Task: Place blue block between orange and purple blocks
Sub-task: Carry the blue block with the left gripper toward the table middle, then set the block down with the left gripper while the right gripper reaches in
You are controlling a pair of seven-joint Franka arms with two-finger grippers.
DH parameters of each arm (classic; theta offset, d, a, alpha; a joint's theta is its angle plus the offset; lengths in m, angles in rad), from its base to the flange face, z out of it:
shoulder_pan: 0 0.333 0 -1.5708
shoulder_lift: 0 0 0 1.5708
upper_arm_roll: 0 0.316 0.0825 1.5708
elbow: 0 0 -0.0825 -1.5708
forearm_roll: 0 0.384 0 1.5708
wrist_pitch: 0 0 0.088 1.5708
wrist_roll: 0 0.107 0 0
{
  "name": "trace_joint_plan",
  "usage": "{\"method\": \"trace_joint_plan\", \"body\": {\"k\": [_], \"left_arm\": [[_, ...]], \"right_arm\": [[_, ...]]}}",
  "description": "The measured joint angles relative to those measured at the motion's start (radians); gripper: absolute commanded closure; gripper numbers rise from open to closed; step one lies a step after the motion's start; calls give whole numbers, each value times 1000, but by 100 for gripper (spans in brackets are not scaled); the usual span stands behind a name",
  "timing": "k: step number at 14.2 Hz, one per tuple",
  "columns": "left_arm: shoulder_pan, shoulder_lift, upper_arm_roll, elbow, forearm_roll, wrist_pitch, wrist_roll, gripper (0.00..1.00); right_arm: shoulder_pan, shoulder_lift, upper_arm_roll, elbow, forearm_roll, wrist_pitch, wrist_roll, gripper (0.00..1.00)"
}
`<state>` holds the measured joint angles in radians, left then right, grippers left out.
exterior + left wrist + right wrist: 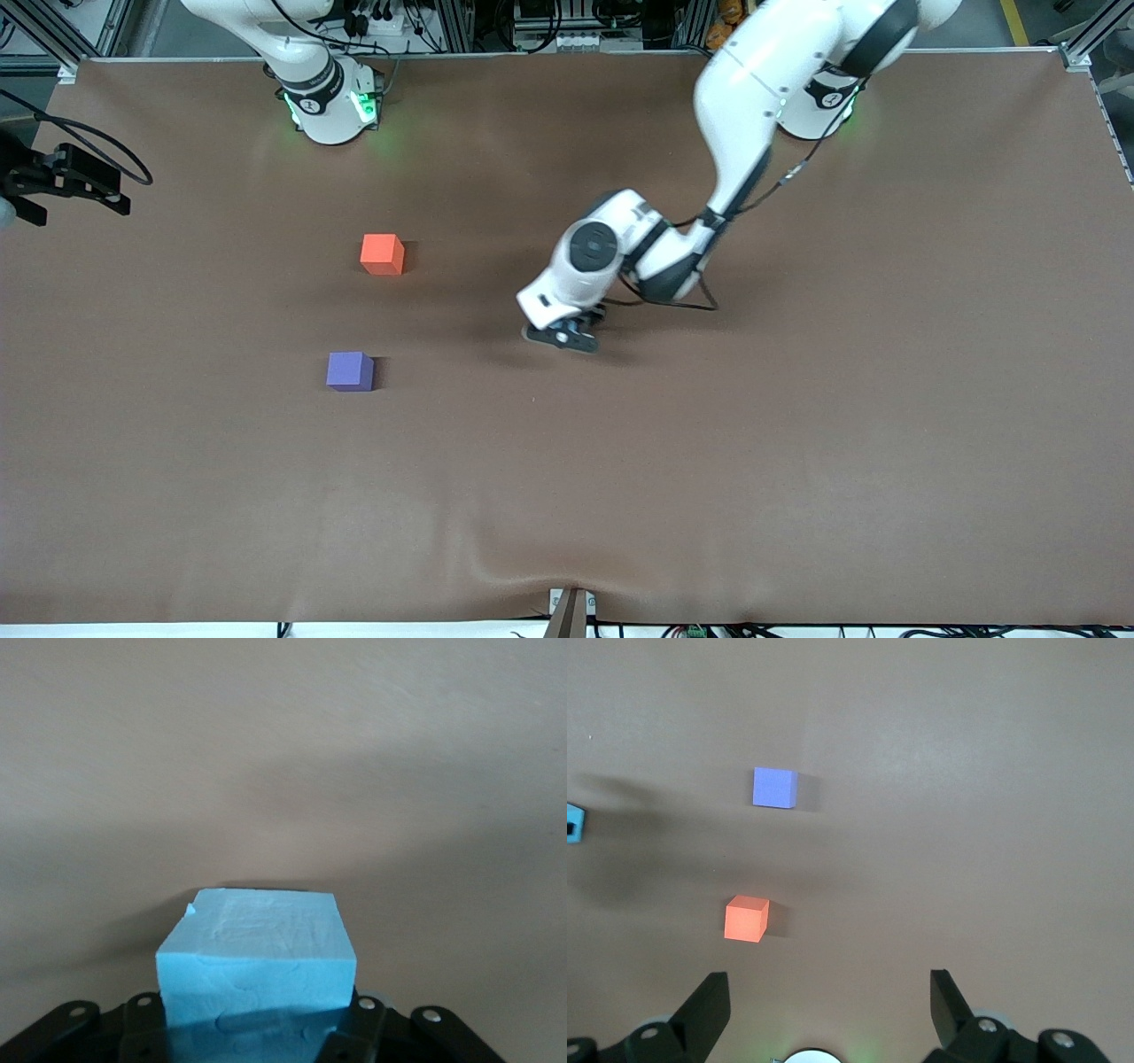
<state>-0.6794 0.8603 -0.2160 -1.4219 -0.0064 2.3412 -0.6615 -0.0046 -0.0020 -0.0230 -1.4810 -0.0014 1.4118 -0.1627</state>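
Bending low over mid-table, our left gripper clamps the blue block, hidden from the front camera, while our right gripper waits, fingers apart.

The blue block is looking like matt, dented foam; the table is showing a smooth brown matt covering.

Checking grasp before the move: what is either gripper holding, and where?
The left gripper holds the blue block by two side faces; the right gripper is open, empty.
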Motion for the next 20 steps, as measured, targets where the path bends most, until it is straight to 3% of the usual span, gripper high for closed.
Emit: {"method": "trace_joint_plan", "body": {"k": [4,5,6,7,11,14,17,20], "left_arm": [[-63,66,25,89,0,-16,-118,100],[-78,77,37,114,0,-26,-145,86],[-95,87,51,132,0,-27,-168,18],[-107,91,63,142,0,-28,-195,0],[-116,99,70,167,0,-29,-332,0],[-112,49,96,214,0,-114,-348,0],[-52,-131,159,240,0,-342,-348,0],[117,-363,168,239,1,-592,-330,0]], "right_arm": [[0,0,0,0,0,0,0,0],[0,0,0,0,0,0,0,0],[0,0,1,0,0,0,0,0],[1,1,2,0,0,0,0,0],[2,71,3,-5,1,-4,0,0],[20,151,5,-4,2,-10,0,0],[84,169,8,-11,27,-32,30,0],[147,177,14,-56,122,-1,146,0]]}}
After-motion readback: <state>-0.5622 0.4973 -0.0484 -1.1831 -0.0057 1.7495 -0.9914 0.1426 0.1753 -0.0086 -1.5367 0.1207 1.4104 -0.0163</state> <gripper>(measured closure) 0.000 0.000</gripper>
